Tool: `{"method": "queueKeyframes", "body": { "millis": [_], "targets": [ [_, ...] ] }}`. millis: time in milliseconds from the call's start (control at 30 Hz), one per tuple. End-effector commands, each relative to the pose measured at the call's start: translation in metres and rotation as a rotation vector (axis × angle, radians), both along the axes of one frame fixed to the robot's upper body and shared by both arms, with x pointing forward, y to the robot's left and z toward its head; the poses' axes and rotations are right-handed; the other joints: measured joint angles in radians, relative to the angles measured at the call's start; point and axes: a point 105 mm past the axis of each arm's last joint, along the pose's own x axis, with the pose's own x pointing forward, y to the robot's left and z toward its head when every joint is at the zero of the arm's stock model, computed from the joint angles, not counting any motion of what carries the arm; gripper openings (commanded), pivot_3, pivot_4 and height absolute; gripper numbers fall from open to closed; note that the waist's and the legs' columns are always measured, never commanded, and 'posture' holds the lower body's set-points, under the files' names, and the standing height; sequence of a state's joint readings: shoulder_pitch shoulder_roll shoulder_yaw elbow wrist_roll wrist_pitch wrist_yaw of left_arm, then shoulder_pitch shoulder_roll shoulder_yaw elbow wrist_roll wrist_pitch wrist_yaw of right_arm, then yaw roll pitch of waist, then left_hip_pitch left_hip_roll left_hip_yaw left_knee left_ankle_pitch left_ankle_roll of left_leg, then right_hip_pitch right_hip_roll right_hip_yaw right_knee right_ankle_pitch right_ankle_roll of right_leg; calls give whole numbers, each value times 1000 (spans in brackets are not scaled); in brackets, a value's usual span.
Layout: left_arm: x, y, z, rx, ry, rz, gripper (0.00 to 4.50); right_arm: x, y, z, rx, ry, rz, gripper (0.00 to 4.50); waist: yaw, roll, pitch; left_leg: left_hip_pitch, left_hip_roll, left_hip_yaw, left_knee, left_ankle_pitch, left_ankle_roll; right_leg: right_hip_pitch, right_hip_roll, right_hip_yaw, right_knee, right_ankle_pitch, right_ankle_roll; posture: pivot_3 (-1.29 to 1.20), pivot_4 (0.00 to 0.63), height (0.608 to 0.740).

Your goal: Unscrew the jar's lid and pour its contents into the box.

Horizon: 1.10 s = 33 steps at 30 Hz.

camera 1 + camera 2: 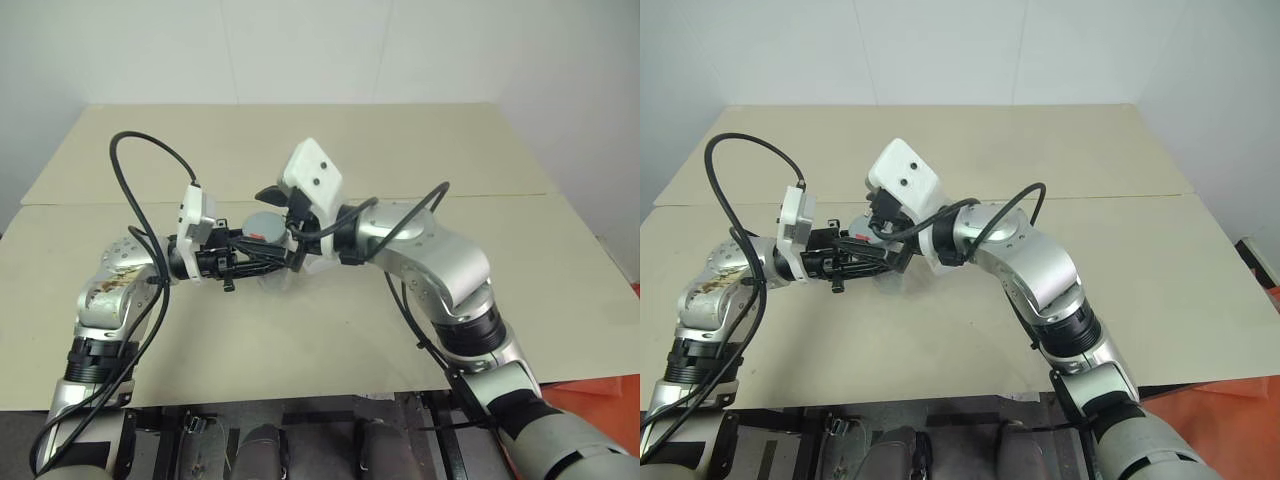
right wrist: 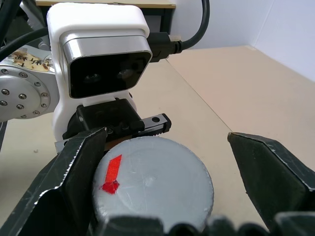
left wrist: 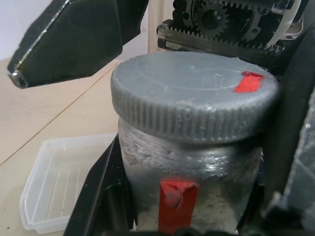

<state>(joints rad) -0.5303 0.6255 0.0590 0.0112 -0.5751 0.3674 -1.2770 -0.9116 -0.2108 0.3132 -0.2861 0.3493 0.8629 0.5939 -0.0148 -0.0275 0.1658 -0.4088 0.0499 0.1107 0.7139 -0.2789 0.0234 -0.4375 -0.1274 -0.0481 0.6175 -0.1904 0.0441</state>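
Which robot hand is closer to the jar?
Left. The left gripper is shut on the jar; the right gripper is open around the lid, not gripping.

A beige table (image 1: 300, 330) spans the head views, its surface made of two panels joined by a seam (image 1: 90, 203) running from nine o'clock to three o'clock. A white wall (image 1: 300, 50) stands behind it at twelve o'clock. An orange-red sheet (image 1: 600, 395) lies at about four o'clock.
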Motion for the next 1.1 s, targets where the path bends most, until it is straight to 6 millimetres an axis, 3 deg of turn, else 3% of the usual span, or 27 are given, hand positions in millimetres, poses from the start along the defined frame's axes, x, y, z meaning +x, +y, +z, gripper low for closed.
{"method": "queueKeyframes", "body": {
  "millis": [33, 400, 633, 867, 1000, 1100],
  "targets": [
    [-7, 2, 15, 3, -78, -25, 1986, 10, -17, 14, 21, -40, -77, 4468, 0, 0, 0, 0, 0, 0, 0, 0, 0, 0, 0, 0, 0, 0, 0, 0, 150, 740],
    [-15, 11, 17, 29, -91, -45, 1986, 20, -67, 19, 32, -57, -157, 4468, 0, 0, 0, 0, 0, 0, 0, 0, 0, 0, 0, 0, 0, 0, 0, 0, 150, 740],
    [-18, 12, 17, 37, -92, -62, 1986, 16, -79, 11, 2, -58, -159, 4468, 3, 0, 0, 0, 0, 0, 0, 0, 1, 0, 0, 0, -3, 0, 0, 0, 150, 740],
    [-8, 13, 16, 31, -93, -34, 1986, -8, -73, 11, -7, -64, -12, 4468, 1, 0, 0, 0, 0, 0, -1, 0, 1, 0, 0, 0, -3, 0, 0, 0, 150, 740],
    [2, 8, 11, 26, -88, -25, 1986, -25, -56, 20, 43, -53, 91, 4468, 2, 0, 0, 0, 0, 0, 0, -1, 1, 0, 0, 0, -3, 0, 0, 0, 150, 740],
    [5, 3, 10, 20, -90, -42, 1986, -24, -39, 24, 73, -43, 85, 4468, 0, 0, 0, 0, 0, 0, 0, 0, 1, 0, 0, 0, -2, 0, 0, 0, 150, 740]
  ]
}}
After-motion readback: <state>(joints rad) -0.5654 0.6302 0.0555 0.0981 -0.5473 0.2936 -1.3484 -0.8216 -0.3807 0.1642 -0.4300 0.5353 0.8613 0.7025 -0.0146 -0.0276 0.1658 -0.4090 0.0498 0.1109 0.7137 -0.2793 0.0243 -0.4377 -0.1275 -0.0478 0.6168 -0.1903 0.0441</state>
